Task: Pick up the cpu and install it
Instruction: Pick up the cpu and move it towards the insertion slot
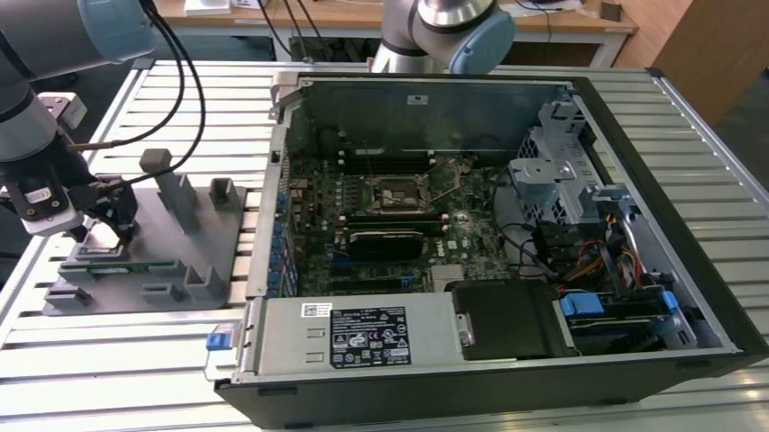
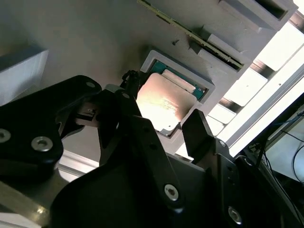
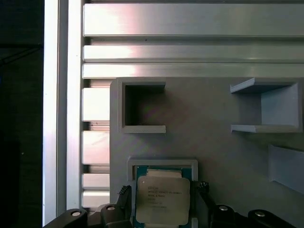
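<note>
The cpu lies flat in its square pocket on the grey fixture — right between the fingers of the gripper, one finger off each opposite edge. Jaws are open with a sliver of gap either side, gripping nothing.

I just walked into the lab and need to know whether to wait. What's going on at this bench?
A robot arm holds its tool low over the cpu. The cpu lies flat in a recess of the grey holder tray, at the exterior view's left. The tool is open, with its fingers on either side of the chip, which is not yet picked up. The open computer case sits beside the tray.
</note>
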### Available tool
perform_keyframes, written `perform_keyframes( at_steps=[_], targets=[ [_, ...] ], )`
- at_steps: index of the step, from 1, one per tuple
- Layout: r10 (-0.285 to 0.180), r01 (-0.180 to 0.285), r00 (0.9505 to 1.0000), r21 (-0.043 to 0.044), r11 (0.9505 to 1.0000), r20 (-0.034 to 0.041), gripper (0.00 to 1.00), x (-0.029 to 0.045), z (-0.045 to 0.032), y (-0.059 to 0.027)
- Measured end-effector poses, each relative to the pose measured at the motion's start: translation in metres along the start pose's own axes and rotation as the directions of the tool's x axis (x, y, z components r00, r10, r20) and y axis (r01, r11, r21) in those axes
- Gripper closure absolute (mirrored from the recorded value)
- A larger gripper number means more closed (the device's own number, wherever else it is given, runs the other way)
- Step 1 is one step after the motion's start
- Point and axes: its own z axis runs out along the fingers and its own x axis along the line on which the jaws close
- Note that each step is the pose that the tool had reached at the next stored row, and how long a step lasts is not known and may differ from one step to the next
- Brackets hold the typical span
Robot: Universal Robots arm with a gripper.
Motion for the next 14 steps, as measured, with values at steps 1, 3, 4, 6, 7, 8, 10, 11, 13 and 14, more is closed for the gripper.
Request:
perform_keyframes(
  at_steps=[1,3,4,6,7,8,10,11,13,14],
  targets=[
    [0.0,0.0,1.0,0.0,1.0,0.0,0.37,0.0,0.0,0.0],
    [0.0,0.0,1.0,0.0,1.0,0.0001,0.37,0.0,0.0,0.0],
    [0.0,0.0,1.0,0.0,1.0,0.0002,0.37,0.0,0.0,0.0],
    [0.0,0.0,1.0,0.0,1.0,0.0002,0.45,0.0,-0.0002,0.0],
    [0.0,0.0,1.0,0.0,1.0,0.0001,0.45,0.0,-0.0003,0.0],
    [0.0,0.0,1.0,0.0001,1.0,0.0,0.45,0.0,-0.0004,0.0],
    [0.0,0.0,1.0,0.0001,1.0,0.0,0.46,0.0,-0.0005,0.0],
    [0.0,0.0,1.0,0.0001,1.0,0.0,0.46,0.0,-0.0005,0.0],
    [0.0,0.0,1.0,-0.0001,1.0,0.0001,0.47,0.0,-0.0005,0.0],
    [0.0,0.0,1.0,-0.0001,1.0,0.0001,0.47,0.0,-0.0005,0.0]
  ],
)
